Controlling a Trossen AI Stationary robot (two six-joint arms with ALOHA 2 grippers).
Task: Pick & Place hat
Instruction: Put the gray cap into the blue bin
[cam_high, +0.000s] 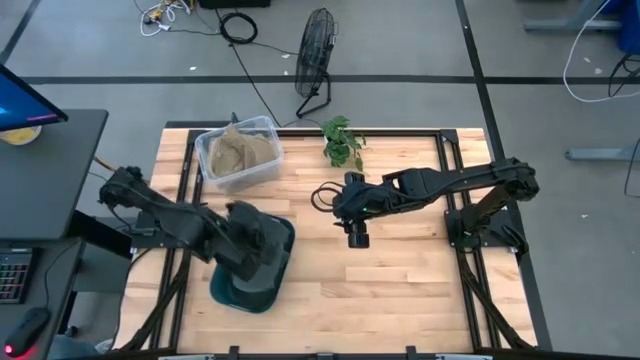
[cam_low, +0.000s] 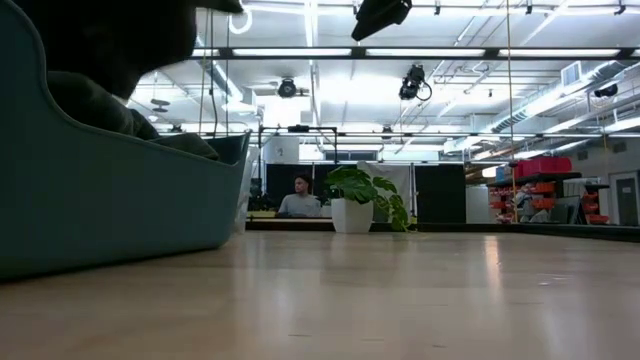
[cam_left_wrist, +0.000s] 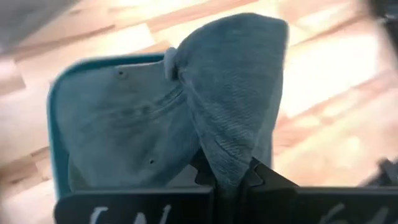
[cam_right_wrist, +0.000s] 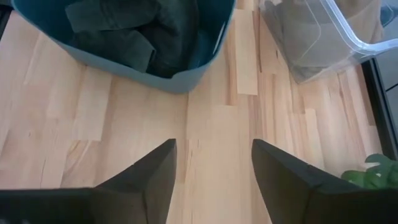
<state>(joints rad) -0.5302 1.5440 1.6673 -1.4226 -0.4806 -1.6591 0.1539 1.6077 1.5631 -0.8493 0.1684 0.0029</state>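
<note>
The hat (cam_left_wrist: 186, 112) is a grey-blue corduroy cap with a top button. It sits in the teal bin (cam_high: 235, 292) at the table's near left, and its dark cloth shows above the bin's rim in the low view (cam_low: 100, 95) and in the right wrist view (cam_right_wrist: 143, 31). My left gripper (cam_high: 250, 240) is over the bin, shut on the hat. My right gripper (cam_high: 357, 236) hovers open above bare wood at the table's middle, its fingers pointing toward the bin (cam_right_wrist: 155, 68). My left gripper pinches a raised fold of the hat's crown (cam_left_wrist: 233, 165) between its two fingers (cam_left_wrist: 273, 180), coming from above and pointing down into the bin. The fold stands up toward the fingers. The rest of the crown (cam_left_wrist: 124, 124) spreads out below inside the bin.
A clear plastic container (cam_high: 238, 155) holding tan cloth stands at the far left of the table. A small potted plant (cam_high: 343, 140) is at the far edge. Bare wood lies between the bin and my right gripper. A person (cam_low: 298, 202) sits far behind the table.
</note>
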